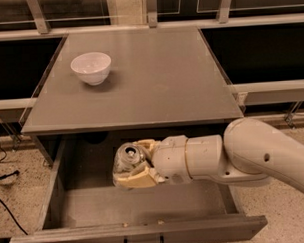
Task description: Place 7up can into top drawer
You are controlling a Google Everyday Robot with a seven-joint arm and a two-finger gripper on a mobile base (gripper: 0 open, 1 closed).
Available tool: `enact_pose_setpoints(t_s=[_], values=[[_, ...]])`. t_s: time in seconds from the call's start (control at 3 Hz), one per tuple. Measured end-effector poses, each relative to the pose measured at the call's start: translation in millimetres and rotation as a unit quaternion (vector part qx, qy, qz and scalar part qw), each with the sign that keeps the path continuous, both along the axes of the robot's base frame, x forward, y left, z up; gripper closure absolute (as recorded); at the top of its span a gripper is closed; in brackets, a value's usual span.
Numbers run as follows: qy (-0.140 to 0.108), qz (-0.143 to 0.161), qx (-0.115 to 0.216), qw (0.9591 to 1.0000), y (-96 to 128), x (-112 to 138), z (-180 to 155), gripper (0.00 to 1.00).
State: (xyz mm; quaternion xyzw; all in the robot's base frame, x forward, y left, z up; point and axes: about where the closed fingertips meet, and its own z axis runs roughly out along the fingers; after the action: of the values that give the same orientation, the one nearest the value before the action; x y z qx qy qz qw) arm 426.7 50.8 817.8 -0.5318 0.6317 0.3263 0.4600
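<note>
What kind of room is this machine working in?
Probably an office or lab corner: plain grey cabinet, speckled hard floor, metal railing behind. The gripper holds a 7up can over the open top drawer.

Cream hand (135, 163) in grey top drawer (145, 208) holds silver 7up can (126, 155).

Top drawer (206, 228) pulled open toward near side, dark handle at front-panel centre. Gripper (138, 163) over drawer's interior, left of centre, reaching in from right on bulky white arm (253, 155). Cream fingers (135, 179) clamp 7up can (125, 157), tab end tilted upward. White bowl (91, 67) upright on grey cabinet top (155, 83), far left.
</note>
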Motion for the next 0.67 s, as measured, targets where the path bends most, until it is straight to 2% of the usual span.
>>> enact_pose_setpoints(t_s=[0.33, 0.67], values=[[-0.01, 0.005, -0.002, 0.9999, 0.6, 1.7, -3.8, 1.0], [-0.034, 0.024, -0.017, 0.999, -0.5, 12.8, -23.2, 1.0]])
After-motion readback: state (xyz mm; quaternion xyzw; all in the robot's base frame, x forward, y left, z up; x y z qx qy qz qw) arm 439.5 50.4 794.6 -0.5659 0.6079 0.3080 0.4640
